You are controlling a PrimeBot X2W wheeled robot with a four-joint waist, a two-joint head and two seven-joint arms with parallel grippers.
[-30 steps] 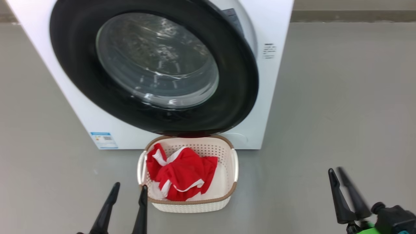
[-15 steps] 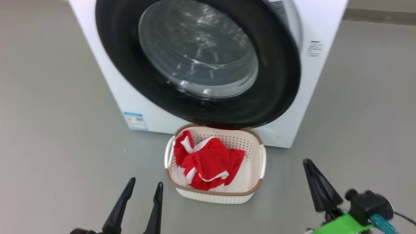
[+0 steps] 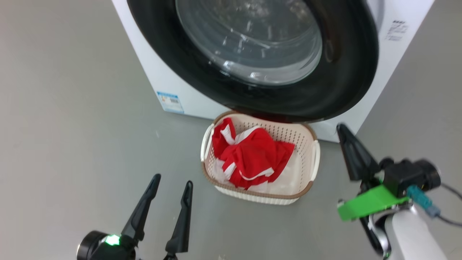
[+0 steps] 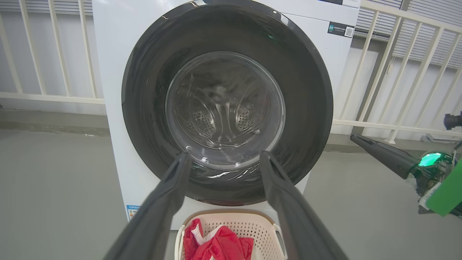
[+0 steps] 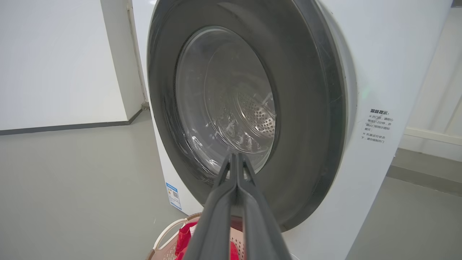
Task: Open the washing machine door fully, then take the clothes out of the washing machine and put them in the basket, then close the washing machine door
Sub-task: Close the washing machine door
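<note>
R pincer (image 3: 342, 129): fingers together, empty; washing machine door (image 3: 343, 72) just ahead. Risk: tip skids off glossy rim, door won't latch. L pincer (image 3: 172, 179): apart, empty.

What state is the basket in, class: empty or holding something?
Holding something: red clothes lie heaped inside the basket, mostly toward its left side.

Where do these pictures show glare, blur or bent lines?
Head view: white glints on the door glass. Left wrist view: the railing bars lean outward, a wide-lens bend. Right wrist view: the right gripper, near the lens, looks soft.
</note>
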